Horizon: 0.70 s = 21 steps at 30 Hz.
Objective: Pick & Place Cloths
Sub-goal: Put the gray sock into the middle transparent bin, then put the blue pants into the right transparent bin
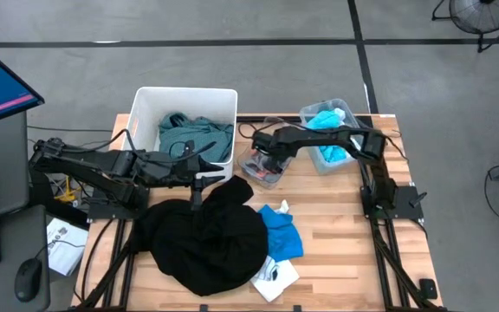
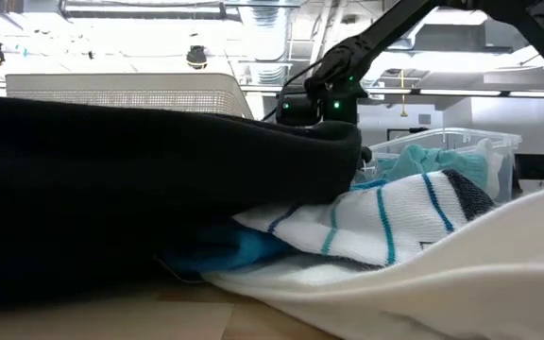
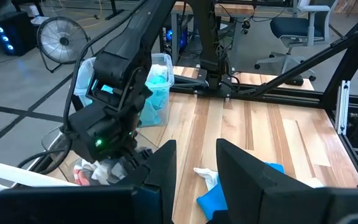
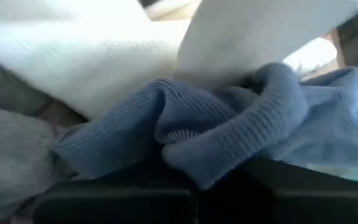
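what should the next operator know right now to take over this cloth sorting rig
Left gripper: fingers apart, empty, above the large black garment.
Right gripper: shut, down in the small clear plastic bin among socks.
Done: teal-green shirt in white plastic bin; cyan shirt in larger clear bin.
Left: black garment, small blue cloth, white piece on the wooden table.

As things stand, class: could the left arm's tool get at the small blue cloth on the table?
Probably yes: the left tool hovers open near the blue cloth, which lies uncovered beside the black garment.
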Available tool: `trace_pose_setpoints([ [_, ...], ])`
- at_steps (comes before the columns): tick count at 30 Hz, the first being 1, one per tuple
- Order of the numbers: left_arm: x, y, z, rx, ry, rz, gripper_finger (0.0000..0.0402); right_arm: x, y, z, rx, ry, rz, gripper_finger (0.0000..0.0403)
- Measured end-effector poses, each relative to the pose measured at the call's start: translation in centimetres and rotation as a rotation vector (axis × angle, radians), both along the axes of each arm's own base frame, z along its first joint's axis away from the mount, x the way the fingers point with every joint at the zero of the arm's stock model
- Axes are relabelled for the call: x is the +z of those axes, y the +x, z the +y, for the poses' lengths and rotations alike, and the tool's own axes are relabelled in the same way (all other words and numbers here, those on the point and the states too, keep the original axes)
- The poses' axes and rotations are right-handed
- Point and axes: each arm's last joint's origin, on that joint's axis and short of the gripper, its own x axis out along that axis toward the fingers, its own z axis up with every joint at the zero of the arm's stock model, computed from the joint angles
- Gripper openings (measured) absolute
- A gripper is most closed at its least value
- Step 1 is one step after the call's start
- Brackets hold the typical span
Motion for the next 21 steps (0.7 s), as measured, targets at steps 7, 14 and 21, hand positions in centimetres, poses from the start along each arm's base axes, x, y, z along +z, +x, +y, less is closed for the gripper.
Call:
trace_pose_setpoints([
  [7, 0.0, 0.0, 0.0, 0.001, -0.001, -0.003, 0.0099, 4.0, -0.6, 0.1, 0.021, 0.014, -0.032, 0.0],
  [14, 0.1, 0.0, 0.0, 0.001, -0.001, -0.008, 0.0099, 13.7, -3.6, 2.8, 0.124, 0.038, -0.207, 0.0],
  [21, 0.0, 0.0, 0.0, -0.001, 0.001, -0.002, 0.0099, 17.8, -7.3, 10.5, 0.284, 0.276, -0.345, 0.0048],
])
